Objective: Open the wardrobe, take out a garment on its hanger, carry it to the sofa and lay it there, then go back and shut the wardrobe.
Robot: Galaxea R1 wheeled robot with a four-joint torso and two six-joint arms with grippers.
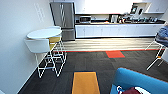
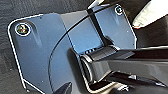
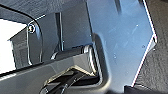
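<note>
Facing a kitchen counter [image 1: 117, 30] across dark carpet, we see the sofa [image 1: 140, 81] cut off at the frame's lower right corner. On it lies the garment [image 1: 131, 90], only a maroon and white scrap visible. Beyond the sofa, a seated person [image 1: 163, 35] is half cropped. We cannot tell how either gripper's fingers stand.

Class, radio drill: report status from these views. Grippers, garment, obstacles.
Grippers: state cannot be told. Garment lying on the blue sofa, low right in the head view. Ahead: dark carpet, round table with white chairs left.
</note>
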